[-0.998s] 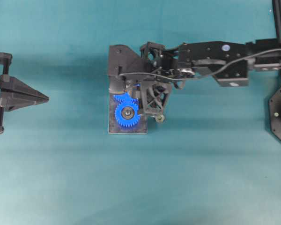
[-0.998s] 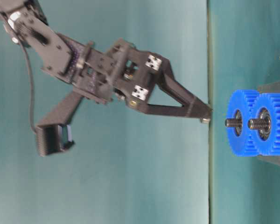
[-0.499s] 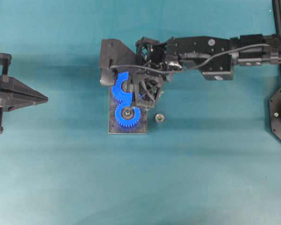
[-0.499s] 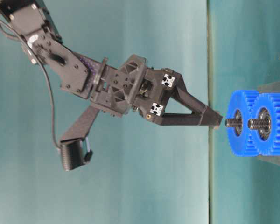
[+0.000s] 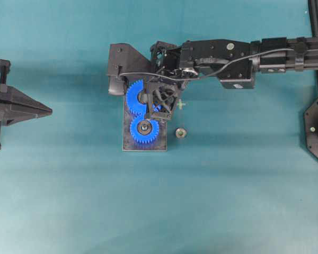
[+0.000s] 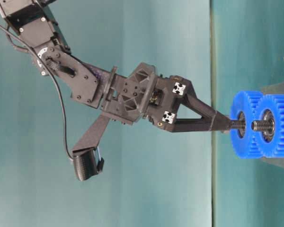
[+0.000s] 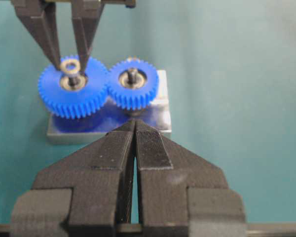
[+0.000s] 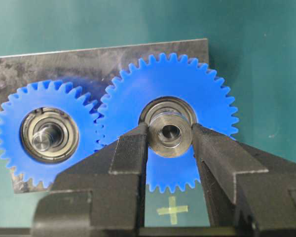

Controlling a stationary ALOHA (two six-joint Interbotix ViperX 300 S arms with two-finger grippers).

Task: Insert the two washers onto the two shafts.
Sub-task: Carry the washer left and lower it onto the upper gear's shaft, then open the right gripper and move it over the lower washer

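My right gripper [image 8: 169, 137] is shut on the washer [image 8: 169, 134], a small metal ring held by its rim between both fingers. It hangs just over the tip of the shaft [image 7: 74, 79] at the centre of the larger blue gear [image 8: 207, 98]. In the overhead view the right gripper [image 5: 148, 101] covers that gear [image 5: 133, 100]. At table level the fingertips [image 6: 226, 126] meet the shaft end [image 6: 236, 125]. I cannot tell whether the washer is on the shaft. My left gripper [image 5: 49, 111] is shut and empty, far to the left.
A smaller blue gear [image 5: 144, 128] with its own shaft meshes with the first on the metal base plate [image 5: 159, 145]. A loose metal ring [image 5: 180, 133] lies on the teal table right of the plate. A green tape cross [image 5: 180, 105] is beside it.
My right gripper has moved a little left and down with the washer, closer to the larger gear's shaft. The left arm stayed put.
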